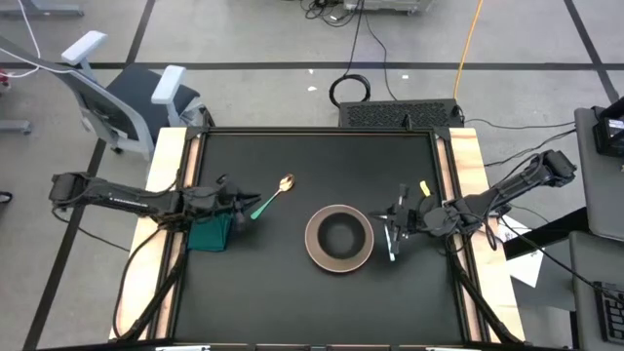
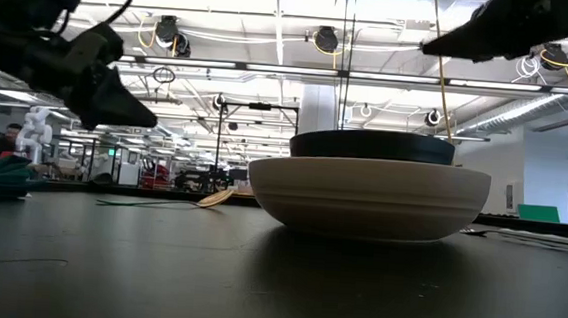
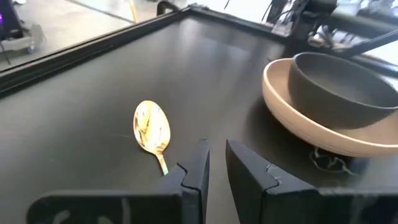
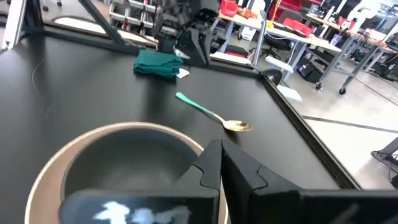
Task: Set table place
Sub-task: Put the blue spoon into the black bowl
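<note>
Pinkish-beige round plate [image 1: 338,257] sits mid-tabletop [image 1: 312,161] cradling the black round bowl [image 1: 339,234]; gold-bowled, green-handled spoon [image 1: 272,196] lies left of it, just beyond the left gripper [image 3: 216,167], jaws nearly closed, empty. Right gripper [image 4: 219,163] hovers beside the plate, jaws closed.

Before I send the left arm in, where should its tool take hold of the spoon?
Grip the green handle midway. The spoon lies flat on the table, gold bowl pointing away from the left tool. Come straight down, fingers across the thin handle; the wide, shallow bowl would probably slip.
</note>
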Robot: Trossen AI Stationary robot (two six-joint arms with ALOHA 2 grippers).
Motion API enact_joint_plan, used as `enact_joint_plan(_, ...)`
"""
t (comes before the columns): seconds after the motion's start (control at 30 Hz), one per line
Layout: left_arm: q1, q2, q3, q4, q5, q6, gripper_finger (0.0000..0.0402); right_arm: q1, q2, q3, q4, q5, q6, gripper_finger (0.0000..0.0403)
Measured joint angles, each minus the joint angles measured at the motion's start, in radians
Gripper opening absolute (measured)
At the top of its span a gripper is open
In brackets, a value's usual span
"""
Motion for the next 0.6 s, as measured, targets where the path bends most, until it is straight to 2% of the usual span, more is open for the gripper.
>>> enact_joint_plan(0.13, 0.018, 0.115, 0.073, -0.005, 0.018, 0.021, 0.0058, -0.006, 0.0, -0.056, 0.088, 0.0, -0.031, 0.0)
enact_joint_plan(0.3, 0.025, 0.233, 0.153, -0.086, 0.132, 0.034, 0.0058, -0.014, -0.013, -0.1, 0.189, -0.001, -0.048, 0.0)
enact_joint_plan(0.47, 0.027, 0.334, 0.239, -0.192, 0.134, 0.03, 0.0058, -0.013, -0.038, -0.106, 0.189, -0.079, -0.051, 0.0)
enact_joint_plan(0.6, 0.046, 0.393, 0.316, -0.272, 0.138, 0.03, 0.0058, -0.013, -0.049, -0.106, 0.184, -0.082, -0.05, 0.0)
